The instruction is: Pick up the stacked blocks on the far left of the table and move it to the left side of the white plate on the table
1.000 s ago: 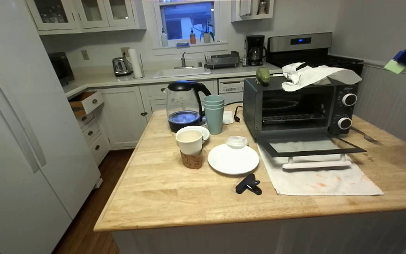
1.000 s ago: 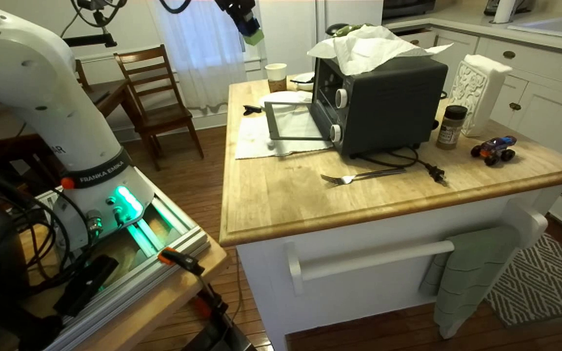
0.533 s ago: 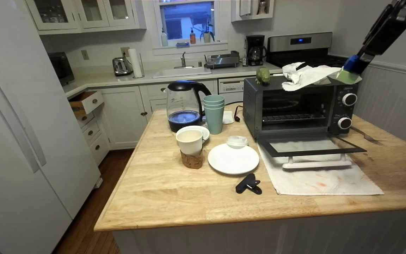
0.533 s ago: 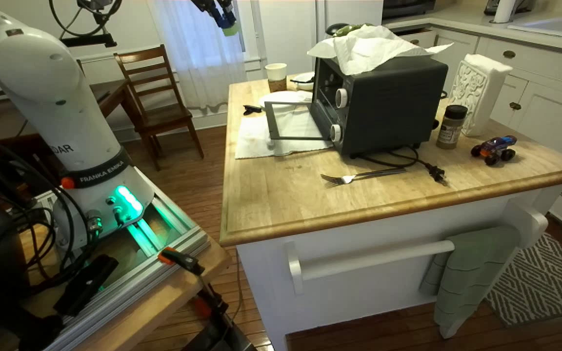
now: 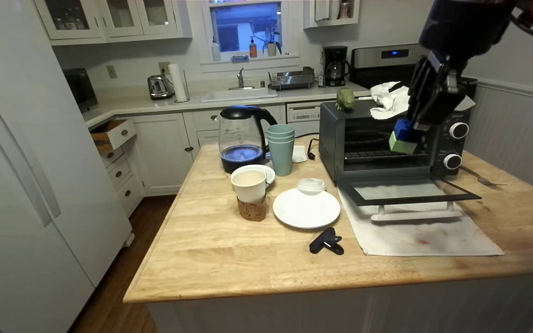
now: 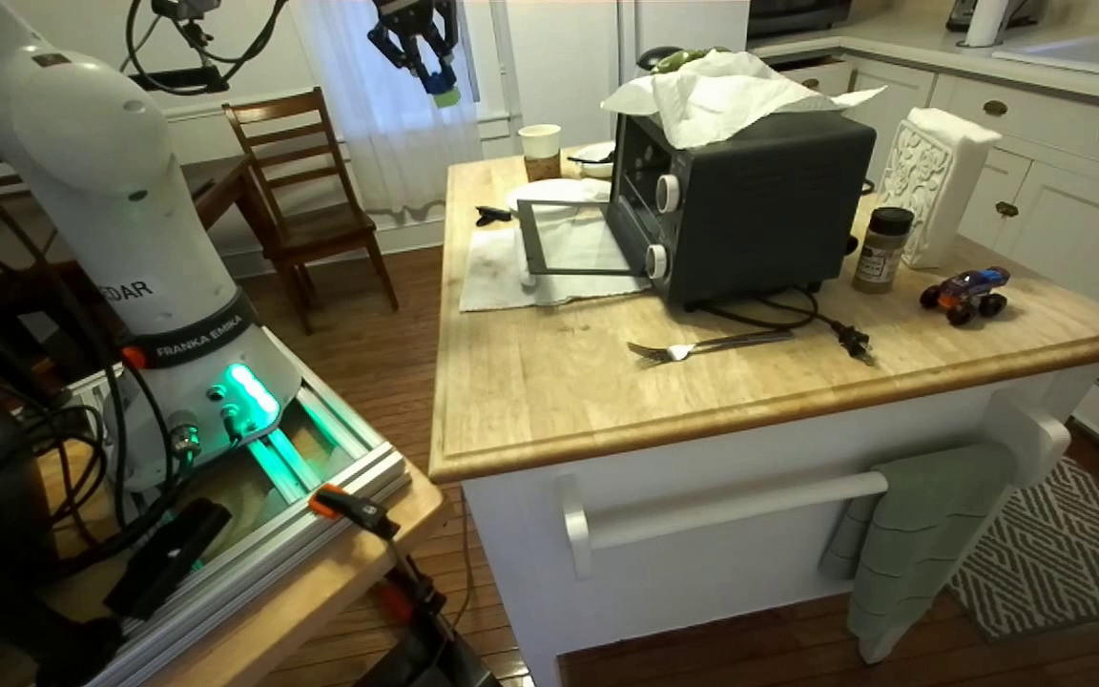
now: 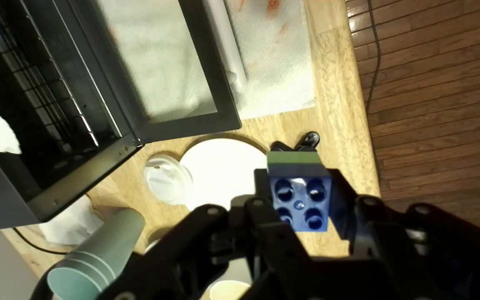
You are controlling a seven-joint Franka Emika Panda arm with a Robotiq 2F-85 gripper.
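– Where do we have the small stack of dark-blue and pale-green plastic blocks (image 7: pixel 299 200)?
– Up in the air, blue above and green below, well above the light-wood butcher-block tabletop (image 5: pixel 211 259).
– And the black jointed fingers (image 7: pixel 342 187)?
– Holding it. In the wrist view we find one on each side of the blue half, snug against it, and its face with four dark circles turned to us. In both exterior views the green end hangs lowest.
– What of the flat, round white plate (image 5: pixel 306 209)?
– It lies on the tabletop, a small translucent plastic piece (image 7: pixel 163 177) at its rim and a black plastic clip (image 5: pixel 326 241) just beside it. Near it, on the side away from the dark-grey, box-shaped toaster oven (image 6: pixel 759 215), we have a cream paper cup (image 5: pixel 250 189) with a brown patterned sleeve (image 5: pixel 251 209).
– How does the oven stand?
– With its glass door (image 7: pixel 206 54) folded down over a white paper towel (image 5: pixel 442 243). In an exterior view we see the stack (image 5: pixel 403 144) against the oven's open mouth.
– Is the stack over the plate?
– We cannot fairly say. To the wrist camera it hides part of the clip, but with the stack so high we cannot judge what is straight beneath.
– And behind the cup?
– A small white bowl (image 5: pixel 271 175), then three nested pale-teal cups (image 5: pixel 281 152), and just beside those a black-lidded glass kettle (image 5: pixel 242 138).
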